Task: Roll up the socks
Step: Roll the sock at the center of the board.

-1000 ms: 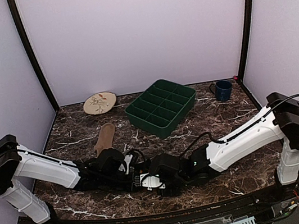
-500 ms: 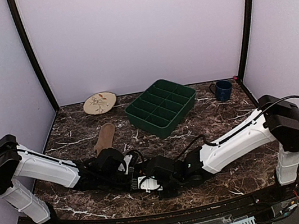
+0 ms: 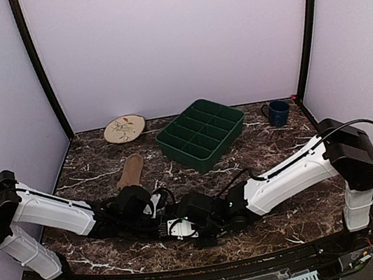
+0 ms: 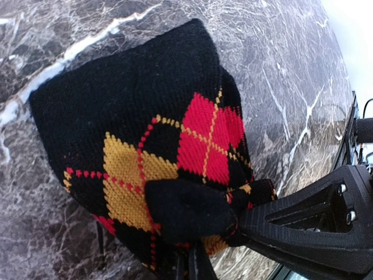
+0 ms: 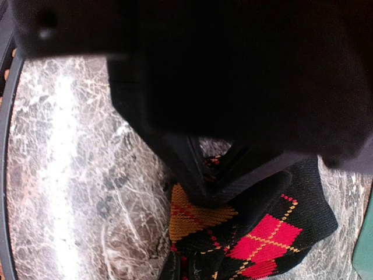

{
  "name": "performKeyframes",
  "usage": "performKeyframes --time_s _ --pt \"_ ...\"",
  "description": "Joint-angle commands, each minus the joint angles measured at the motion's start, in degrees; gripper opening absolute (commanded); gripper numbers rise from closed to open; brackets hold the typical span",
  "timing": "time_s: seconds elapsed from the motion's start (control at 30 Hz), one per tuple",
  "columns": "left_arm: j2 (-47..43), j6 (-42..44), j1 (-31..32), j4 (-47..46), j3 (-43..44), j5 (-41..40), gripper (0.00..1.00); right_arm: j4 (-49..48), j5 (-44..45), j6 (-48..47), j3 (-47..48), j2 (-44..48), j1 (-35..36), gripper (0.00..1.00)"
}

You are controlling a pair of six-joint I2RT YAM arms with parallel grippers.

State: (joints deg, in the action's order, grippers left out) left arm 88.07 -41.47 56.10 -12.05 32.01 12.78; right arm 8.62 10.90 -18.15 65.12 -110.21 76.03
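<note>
The black argyle sock (image 4: 145, 134), with red and yellow diamonds, lies folded into a thick bundle on the marble. My left gripper (image 4: 191, 258) comes in from below, its thin fingers close together with a black fold of the sock bulging at their tips. A ribbed finger of my right gripper (image 4: 303, 224) nips the same fold from the right. In the right wrist view the argyle sock (image 5: 262, 233) sits under my right gripper (image 5: 183, 263), which is shut on its fabric. From above, both grippers meet near the front edge and hide this sock. The tan sock (image 3: 130, 170) lies flat behind them, untouched.
A green compartment tray (image 3: 201, 134) stands at the back centre, with a round leaf-drawn plate (image 3: 124, 128) at the back left and a blue mug (image 3: 278, 112) at the back right. The table's front edge runs just below the two grippers.
My right arm has slid left toward the left gripper, and its jaws have gone from open to shut on the argyle sock. The left arm has barely shifted.
</note>
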Motion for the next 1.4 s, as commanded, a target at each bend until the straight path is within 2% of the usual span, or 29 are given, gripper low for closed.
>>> performKeyframes --time_s 0.0,0.13,0.37,0.6,0.9,1.17,1.37 --pt "-3.8 -1.2 0.2 3.5 -1.9 -1.9 0.18 4.1 -0.7 2.9 2.6 -2.7 -1.4 0.01" --pt "-7.9 -2.2 0.2 5.4 -2.7 -5.6 0.36 6.4 -1.4 4.5 4.4 -3.1 -1.7 0.00" --pt "-14.2 -2.8 0.2 9.5 -2.8 -11.4 0.49 10.1 -3.9 10.6 6.9 -2.7 -2.4 0.00" --pt "-18.0 -3.7 0.3 10.2 -3.9 -13.5 0.50 16.3 -11.3 15.7 10.9 -4.0 -2.9 0.00" --pt "-21.6 -4.3 1.7 8.1 -7.5 -14.1 0.46 21.3 -26.5 21.2 15.1 -7.8 -5.8 0.00" --pt "-22.8 -4.0 4.6 9.1 -7.9 -15.7 0.42 17.7 -38.5 28.4 13.2 -7.8 -11.0 0.00" --pt "-23.8 -3.3 6.7 9.1 -8.2 -17.0 0.40 18.8 -44.1 29.5 16.3 -9.3 -12.8 0.00"
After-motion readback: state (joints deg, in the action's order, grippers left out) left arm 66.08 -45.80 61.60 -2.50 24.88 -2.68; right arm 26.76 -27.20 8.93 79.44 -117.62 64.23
